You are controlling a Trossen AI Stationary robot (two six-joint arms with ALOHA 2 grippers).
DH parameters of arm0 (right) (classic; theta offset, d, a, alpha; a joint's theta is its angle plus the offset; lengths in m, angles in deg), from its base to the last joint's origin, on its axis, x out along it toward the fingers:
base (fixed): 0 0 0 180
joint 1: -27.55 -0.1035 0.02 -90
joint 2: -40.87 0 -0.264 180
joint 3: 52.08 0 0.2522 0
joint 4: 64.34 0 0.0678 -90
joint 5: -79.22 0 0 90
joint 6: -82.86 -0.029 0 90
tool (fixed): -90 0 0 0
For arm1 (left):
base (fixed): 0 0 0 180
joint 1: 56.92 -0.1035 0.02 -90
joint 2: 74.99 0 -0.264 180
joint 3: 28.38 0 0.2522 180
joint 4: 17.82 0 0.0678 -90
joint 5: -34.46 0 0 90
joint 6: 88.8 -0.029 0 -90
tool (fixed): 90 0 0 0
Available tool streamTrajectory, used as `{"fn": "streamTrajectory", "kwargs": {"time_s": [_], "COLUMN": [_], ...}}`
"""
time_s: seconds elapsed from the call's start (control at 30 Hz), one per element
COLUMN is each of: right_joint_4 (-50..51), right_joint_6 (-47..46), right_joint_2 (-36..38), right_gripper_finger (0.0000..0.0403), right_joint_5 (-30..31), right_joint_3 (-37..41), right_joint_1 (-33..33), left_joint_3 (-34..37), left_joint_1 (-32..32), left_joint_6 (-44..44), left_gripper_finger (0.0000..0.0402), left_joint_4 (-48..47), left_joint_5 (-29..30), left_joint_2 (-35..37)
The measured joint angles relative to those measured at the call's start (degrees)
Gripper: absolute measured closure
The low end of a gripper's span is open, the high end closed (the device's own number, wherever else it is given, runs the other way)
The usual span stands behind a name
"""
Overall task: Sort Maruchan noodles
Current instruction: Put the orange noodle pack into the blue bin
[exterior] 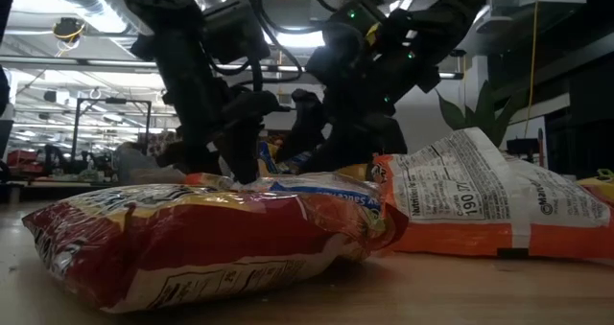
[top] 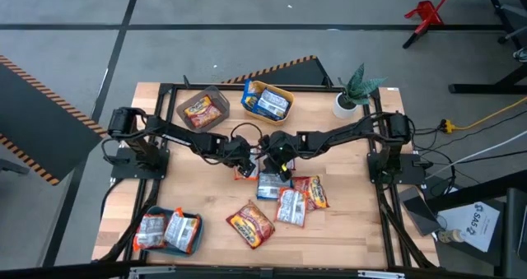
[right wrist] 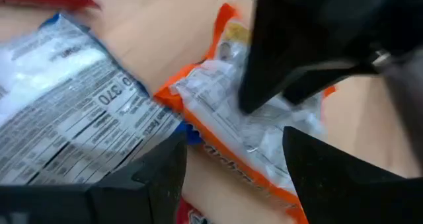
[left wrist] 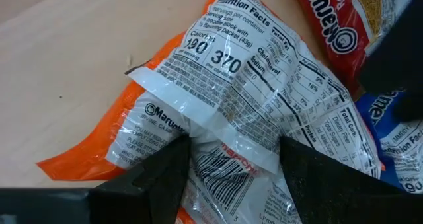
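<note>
We log both arms meeting at table centre, over the loose pile of noodle packets. Left gripper sits at the pile's 11 o'clock edge, fingers spread, straddling an orange packet lying label-side up on the wood; the barcode shows in the gap between them, so the packet is directly beneath and ahead, not yet pinched as far as we can tell. Its long axis appears to run slantwise across the finger line, one orange corner trailing away on the bare wood. Right gripper hangs just beside, at 3 o'clock of the left one, jaws likewise apart, above a blue packet that lies edge to edge with the orange one. We judge the left arm nearer the orange packet, the right nearer the blue. More packets spread toward 5 o'clock. Sorted ones already lie in the grey bin at 11, the yellow bin at 12 and the teal bin at 7 o'clock. The crowding of the two wrists looks like the chief risk.
</note>
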Motion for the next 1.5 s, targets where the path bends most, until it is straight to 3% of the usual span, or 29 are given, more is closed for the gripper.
{"fn": "streamTrajectory", "kwargs": {"time_s": [0.33,0.53,0.7,1.07,1.33,1.5], "right_joint_4": [-5.60,-5.66,-5.75,-4.17,-2.98,-2.37], "right_joint_6": [3.25,3.17,3.21,2.75,-2.93,-6.02], "right_joint_2": [-3.85,-5.27,-5.29,-4.53,-1.00,2.07], "right_gripper_finger": [0.0169,0.0176,0.0226,0.0388,0.0399,0.0401], "right_joint_5": [1.12,9.88,13.05,19.26,20.55,19.16], "right_joint_3": [-0.04,-0.11,0.01,0.10,0.19,0.18], "right_joint_1": [-2.01,-3.10,-2.99,-5.50,-5.11,-4.23], "left_joint_3": [0.09,0.13,0.13,0.20,0.15,0.13], "left_joint_1": [-1.37,-1.39,-1.39,-1.37,-1.35,-1.43], "left_joint_6": [0.07,-0.62,-1.22,0.38,2.91,0.26], "left_gripper_finger": [0.0170,0.0170,0.0170,0.0170,0.0170,0.0170], "left_joint_4": [1.42,2.03,2.24,1.93,0.51,-2.24], "left_joint_5": [-0.60,-1.69,-1.83,-3.39,-2.61,1.02], "left_joint_2": [-0.14,-0.17,-0.20,2.63,10.78,17.83]}}
